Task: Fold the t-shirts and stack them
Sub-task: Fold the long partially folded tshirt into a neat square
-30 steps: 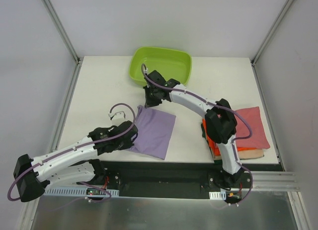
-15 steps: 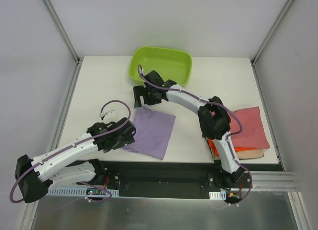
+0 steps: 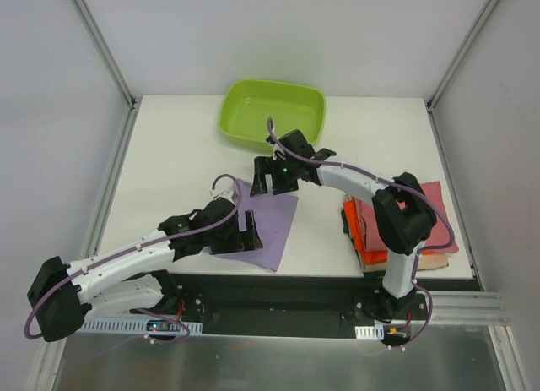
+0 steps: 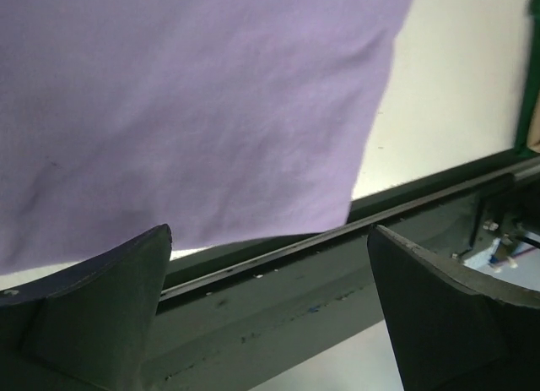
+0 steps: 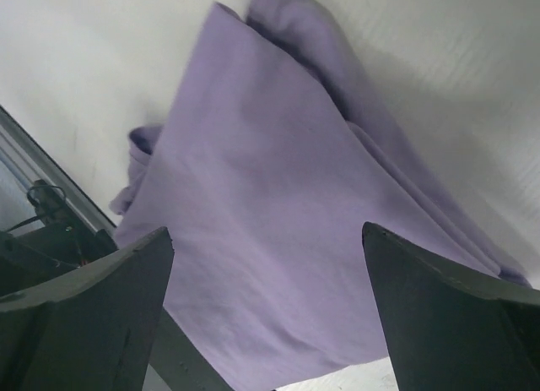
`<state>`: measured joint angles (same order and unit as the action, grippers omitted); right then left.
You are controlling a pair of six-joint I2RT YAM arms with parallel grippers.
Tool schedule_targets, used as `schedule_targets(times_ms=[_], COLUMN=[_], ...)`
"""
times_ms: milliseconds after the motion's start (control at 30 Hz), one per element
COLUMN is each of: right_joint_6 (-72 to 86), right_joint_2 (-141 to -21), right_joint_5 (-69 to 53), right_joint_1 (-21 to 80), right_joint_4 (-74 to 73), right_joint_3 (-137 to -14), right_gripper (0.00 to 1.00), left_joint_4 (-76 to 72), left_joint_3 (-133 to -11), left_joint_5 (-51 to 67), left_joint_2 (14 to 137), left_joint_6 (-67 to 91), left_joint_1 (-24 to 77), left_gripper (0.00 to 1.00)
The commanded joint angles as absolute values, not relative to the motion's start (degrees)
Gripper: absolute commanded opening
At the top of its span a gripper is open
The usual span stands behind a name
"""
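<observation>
A lilac t-shirt (image 3: 274,220) lies folded flat near the table's front edge. My left gripper (image 3: 248,232) hovers open over its near-left part. In the left wrist view the lilac t-shirt (image 4: 194,104) fills the top, and nothing sits between the gripper's (image 4: 270,311) fingers. My right gripper (image 3: 272,178) stands open above the shirt's far corner. The right wrist view looks down on the lilac t-shirt (image 5: 278,214) through the spread gripper (image 5: 266,319). At the right is a stack with a rose-red t-shirt (image 3: 432,207) on top and an orange t-shirt (image 3: 361,239) under it.
A lime-green tub (image 3: 274,112) stands at the back centre of the white table (image 3: 169,154). A tan layer (image 3: 432,261) shows at the bottom of the stack. The dark front rail (image 4: 278,281) runs just past the lilac shirt's near edge.
Both grippers have opened and let go of the lilac shirt, which now lies flat. The left gripper has moved right over the shirt, and the right gripper has shifted slightly right.
</observation>
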<state>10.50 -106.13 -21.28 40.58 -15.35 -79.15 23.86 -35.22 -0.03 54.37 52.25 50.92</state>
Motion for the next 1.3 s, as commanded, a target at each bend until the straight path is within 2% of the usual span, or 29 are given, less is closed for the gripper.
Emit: schedule_targets(times_ms=[0,167,300,400,533,633,733,867,967,1033,1167,1267], right_joint_6=[14.6,18.8,29.1,35.1,40.5,39.6,34.2,24.0,19.5,16.3,10.9,8.2], right_joint_2=[-109.8,-107.1,-100.7,-94.7,-87.7,-84.9,-82.5,-78.3,-77.1,-78.7,-87.0,-91.9], right_joint_5=[-23.3,-16.4,-14.1,-10.0,-3.3,2.3,5.6,16.4,21.2,18.6,-3.0,-7.6], right_joint_1=[40.1,39.7,40.3,43.2,49.9,54.9,55.8,55.8,55.6,53.8,49.2,49.0], right_joint_4=[-12.9,-11.5,-2.1,3.2,6.8,6.9,4.1,-5.3,-7.1,-6.9,-9.3,-9.9], right_joint_3=[-76.3,-67.7,-54.5,-45.1,-39.0,-38.9,-42.1,-47.6,-48.7,-49.4,-55.0,-57.9], right_gripper=[0.96,0.96,0.96,0.96,0.96,0.96,0.96,0.96,0.96,0.96,0.98,0.98], left_joint_4=[19.9,19.8,13.6,11.3,8.1,7.1,8.6,10.5,14.0,16.0,21.6,24.3], left_joint_3=[-33.0,-30.9,-29.7,-31.4,-35.2,-38.5,-40.7,-38.1,-34.1,-31.3,-27.4,-25.1], left_joint_5=[-2.0,-7.5,-11.0,-11.5,-9.2,-7.4,-7.7,-6.8,-9.1,-10.3,-12.5,-12.0], left_joint_2=[59.4,62.8,64.5,66.4,68.7,70.9,71.0,63.1,53.4,47.8,40.9,39.2], left_joint_6=[51.9,51.8,49.6,47.1,42.0,36.6,32.7,33.0,36.3,38.8,43.0,44.8], left_joint_1=[49.8,42.3,38.8,34.4,31.6,31.6,31.6,31.6,31.6,31.6,31.6,31.6], left_gripper=[0.99,0.99,0.99,0.99,0.99,0.99,0.99,0.99,0.99,0.99,0.99,0.99])
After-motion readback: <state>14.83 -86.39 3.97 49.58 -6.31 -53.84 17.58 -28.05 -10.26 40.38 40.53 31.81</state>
